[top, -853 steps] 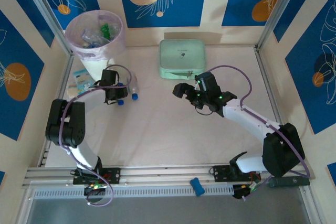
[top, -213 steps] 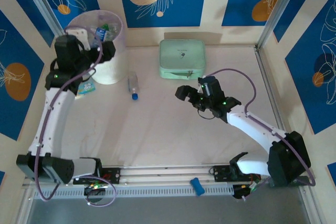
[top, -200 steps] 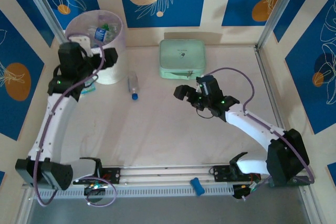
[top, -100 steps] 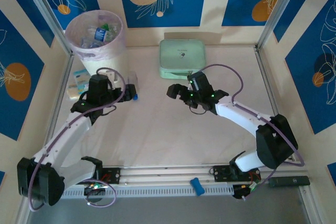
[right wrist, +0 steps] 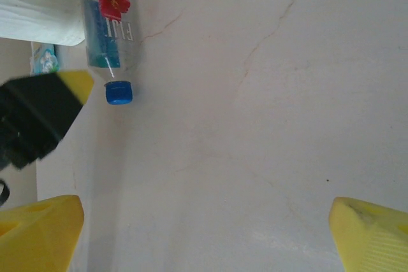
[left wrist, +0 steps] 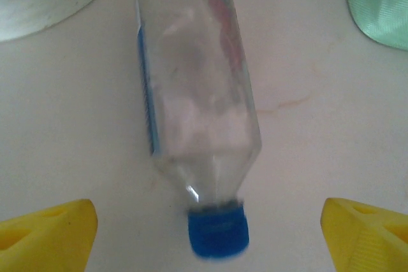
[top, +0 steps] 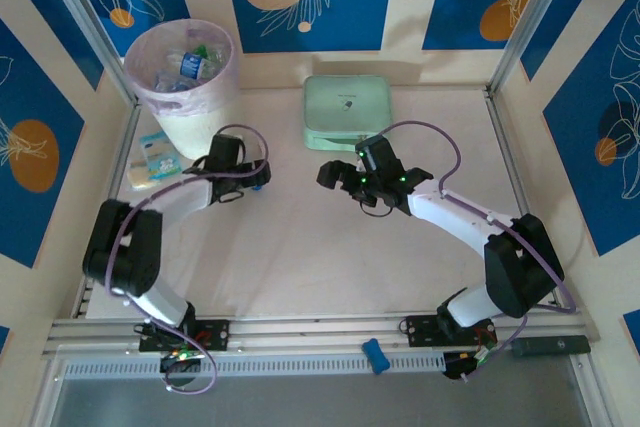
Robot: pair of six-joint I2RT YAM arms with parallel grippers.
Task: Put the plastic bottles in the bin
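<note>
Overhead, the bin [top: 226, 75] is seen at the far left corner of the table [top: 300, 247], with several plastic bottles [top: 186, 65] lying inside it. The left gripper [top: 250, 175] is held low over the table just right of the bin's foot. The right gripper [top: 335, 175] is placed near the middle, in front of the mint green case [top: 347, 112], well apart from the bin.

From the left wrist, a clear bottle [left wrist: 197, 93] is seen lying on its side on the table, its blue cap [left wrist: 217, 234] pointing toward the camera. The yellow fingertips [left wrist: 44, 234] are spread wide on either side of the cap, and neither is touching it. The bin's base is seen just beside the bottle's far end.

From the right wrist, the same bottle is shown lying at the upper left, next to the bin. The right gripper's yellow fingertips [right wrist: 38, 234] are spread fully, with nothing between them but bare table.
</note>
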